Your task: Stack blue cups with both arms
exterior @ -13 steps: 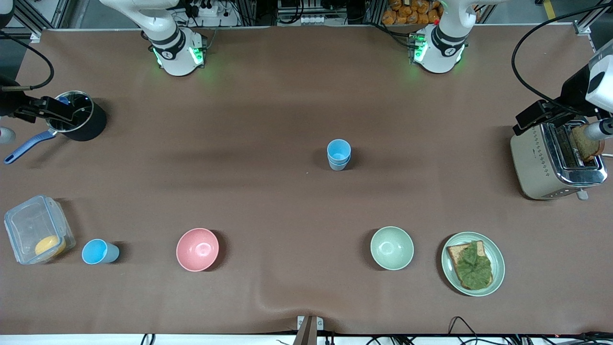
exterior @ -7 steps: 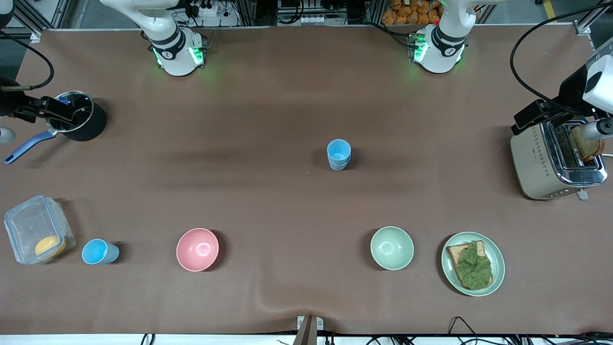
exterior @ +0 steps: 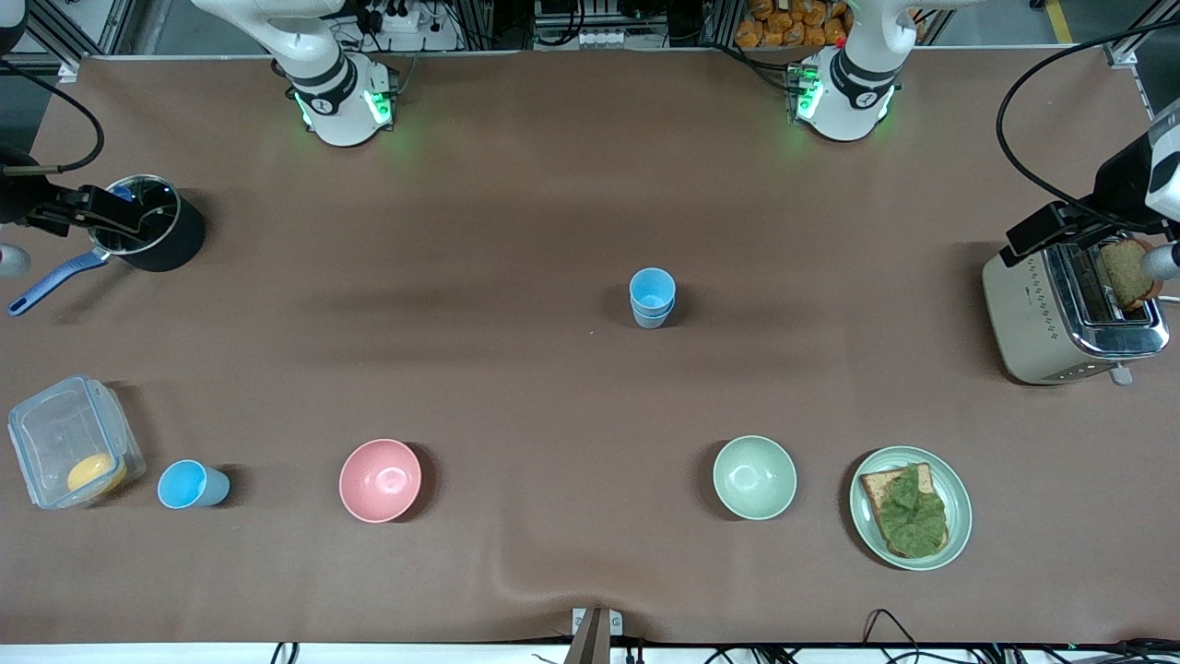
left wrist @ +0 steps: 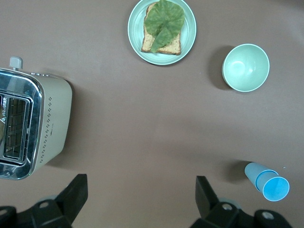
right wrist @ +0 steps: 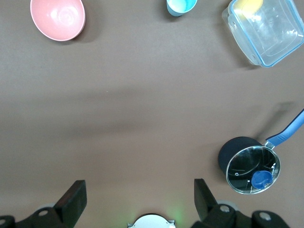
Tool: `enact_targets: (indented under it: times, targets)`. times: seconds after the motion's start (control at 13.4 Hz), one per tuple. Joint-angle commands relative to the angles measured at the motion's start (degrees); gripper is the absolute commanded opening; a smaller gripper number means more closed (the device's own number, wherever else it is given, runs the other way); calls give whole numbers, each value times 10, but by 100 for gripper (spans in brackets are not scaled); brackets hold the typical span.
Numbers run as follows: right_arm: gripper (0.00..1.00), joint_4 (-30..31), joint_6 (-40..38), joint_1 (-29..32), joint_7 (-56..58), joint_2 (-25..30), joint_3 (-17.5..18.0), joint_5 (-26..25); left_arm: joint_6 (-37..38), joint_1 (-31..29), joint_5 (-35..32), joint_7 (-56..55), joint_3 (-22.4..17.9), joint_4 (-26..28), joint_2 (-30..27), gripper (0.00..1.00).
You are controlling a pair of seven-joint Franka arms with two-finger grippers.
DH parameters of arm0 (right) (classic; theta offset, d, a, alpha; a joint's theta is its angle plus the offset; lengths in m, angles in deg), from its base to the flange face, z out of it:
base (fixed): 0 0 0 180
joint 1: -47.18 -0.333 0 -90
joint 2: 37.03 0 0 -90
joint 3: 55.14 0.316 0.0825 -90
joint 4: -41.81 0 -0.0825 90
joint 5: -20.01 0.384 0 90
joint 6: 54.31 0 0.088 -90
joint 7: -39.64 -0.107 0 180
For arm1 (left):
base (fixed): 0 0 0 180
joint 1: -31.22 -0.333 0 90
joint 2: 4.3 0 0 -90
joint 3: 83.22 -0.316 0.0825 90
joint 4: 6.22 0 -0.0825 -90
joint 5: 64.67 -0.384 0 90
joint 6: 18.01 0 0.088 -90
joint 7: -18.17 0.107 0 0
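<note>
Two blue cups stand nested as one stack [exterior: 652, 297] near the table's middle; the stack also shows in the left wrist view [left wrist: 267, 182]. A single blue cup [exterior: 192, 485] stands nearer to the front camera at the right arm's end, beside a clear container; it shows at the rim of the right wrist view [right wrist: 181, 5]. My left gripper [left wrist: 141, 195] is open and empty, high over bare table beside the toaster. My right gripper [right wrist: 139, 198] is open and empty, high over bare table beside the black pot. Both grippers show in the front view; the arm bases do too.
A pink bowl [exterior: 380, 480], a pale-green bowl [exterior: 754, 477] and a plate with toast and lettuce [exterior: 959, 530] lie along the near side. A toaster [exterior: 1042, 318] stands at the left arm's end. A black pot [exterior: 171, 242] and the clear container [exterior: 55, 433] are at the right arm's end.
My left gripper has shifted slightly toward the table's edge. The cups and my right arm have not visibly moved.
</note>
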Motion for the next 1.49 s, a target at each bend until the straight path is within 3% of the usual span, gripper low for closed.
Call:
enact_targets:
  times: [0.0,0.52,0.82,1.41]
  targets:
    - [100,-8,-7,15,4,-2,12,-5,14,8,10,-3,-5,-19,7,100]
    - [100,-8,-8,15,4,-2,12,-5,31,7,-8,3,-5,-15,5,100]
    - [100,-8,-8,15,4,-2,12,-5,41,8,-20,73,-4,-17,6,100]
    - [100,-8,-8,15,4,-2,12,-5,40,9,-20,64,8,-19,6,100]
